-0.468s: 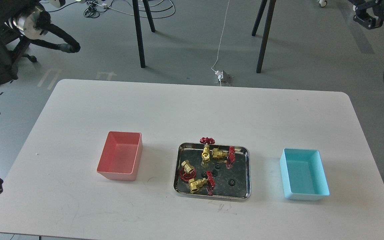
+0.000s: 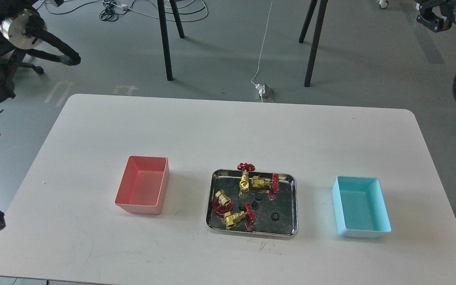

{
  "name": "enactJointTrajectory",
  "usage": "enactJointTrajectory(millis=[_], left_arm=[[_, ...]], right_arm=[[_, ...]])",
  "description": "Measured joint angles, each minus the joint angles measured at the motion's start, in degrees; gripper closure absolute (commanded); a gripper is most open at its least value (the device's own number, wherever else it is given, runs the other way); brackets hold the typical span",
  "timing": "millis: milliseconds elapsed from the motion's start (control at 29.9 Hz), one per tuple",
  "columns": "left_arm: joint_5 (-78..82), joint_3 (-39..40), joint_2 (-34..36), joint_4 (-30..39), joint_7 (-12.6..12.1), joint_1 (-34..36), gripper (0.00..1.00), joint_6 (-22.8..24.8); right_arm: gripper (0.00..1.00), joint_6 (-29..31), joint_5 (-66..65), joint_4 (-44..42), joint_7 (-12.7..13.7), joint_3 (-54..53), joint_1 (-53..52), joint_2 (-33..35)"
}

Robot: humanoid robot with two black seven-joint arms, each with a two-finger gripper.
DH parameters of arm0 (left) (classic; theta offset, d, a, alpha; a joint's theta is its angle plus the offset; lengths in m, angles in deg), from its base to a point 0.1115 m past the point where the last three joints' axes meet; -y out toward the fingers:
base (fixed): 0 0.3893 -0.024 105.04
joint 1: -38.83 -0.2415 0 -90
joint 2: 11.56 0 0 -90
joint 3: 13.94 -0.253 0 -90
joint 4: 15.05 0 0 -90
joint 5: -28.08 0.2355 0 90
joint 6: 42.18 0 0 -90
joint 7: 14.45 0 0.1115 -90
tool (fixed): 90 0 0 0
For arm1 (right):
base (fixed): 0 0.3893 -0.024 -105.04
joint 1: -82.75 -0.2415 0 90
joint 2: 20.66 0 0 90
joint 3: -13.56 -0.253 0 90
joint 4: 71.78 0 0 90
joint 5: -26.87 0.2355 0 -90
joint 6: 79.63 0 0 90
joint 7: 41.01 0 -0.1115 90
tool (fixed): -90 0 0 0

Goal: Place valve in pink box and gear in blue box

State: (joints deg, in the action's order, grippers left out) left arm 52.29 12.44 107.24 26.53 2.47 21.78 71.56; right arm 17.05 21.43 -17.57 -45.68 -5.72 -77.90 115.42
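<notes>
Several brass valves with red handwheels lie in a shiny steel tray (image 2: 251, 234) at the table's middle: one upright at the back (image 2: 245, 179), one beside it (image 2: 260, 182), one at the left (image 2: 222, 197), one at the front (image 2: 234, 219). Several tiny black gears lie among them, such as one in the middle (image 2: 258, 196) and one at the front right (image 2: 275, 216). The pink box (image 2: 143, 190) stands empty left of the tray. The blue box (image 2: 360, 206) stands empty to its right. My right gripper (image 2: 430, 19) is a dark shape at the top right, far from the table. My left gripper is out of view.
My left arm (image 2: 16, 27) with a silver flange and a black hose hangs over the floor at the top left. Black stand legs (image 2: 164, 39) and cables are on the floor behind the table (image 2: 228, 130).
</notes>
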Motion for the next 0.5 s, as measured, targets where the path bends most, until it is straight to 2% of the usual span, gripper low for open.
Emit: enactJointTrajectory(millis=[100, 167, 267, 401, 502], left_arm=[[5.5, -0.9, -1.0, 0.4, 5.5, -1.4, 0.0, -5.5], [10.2, -1.2, -1.0, 1.5, 7.2, -3.0, 0.0, -6.8], [15.6, -1.3, 0.4, 5.4, 8.2, -6.7, 0.0, -6.5], [26.1, -1.4, 5.2, 14.4, 8.4, -11.5, 0.02, -7.7], [42.2, -1.5, 8.4, 22.1, 8.4, -16.4, 0.02, -16.1]], right_arm=[[0.01, 0.0, 0.0, 0.1, -1.1, -0.7, 0.0, 0.3], [0.01, 0.0, 0.0, 0.1, -1.4, -1.5, 0.0, 0.6], [0.01, 0.0, 0.0, 0.2, -1.6, -2.4, -0.1, 0.7], [0.01, 0.0, -0.1, 0.3, -1.6, -2.6, -1.2, 0.8], [0.01, 0.0, -0.1, 0.0, -1.5, -2.6, -2.1, 0.9]])
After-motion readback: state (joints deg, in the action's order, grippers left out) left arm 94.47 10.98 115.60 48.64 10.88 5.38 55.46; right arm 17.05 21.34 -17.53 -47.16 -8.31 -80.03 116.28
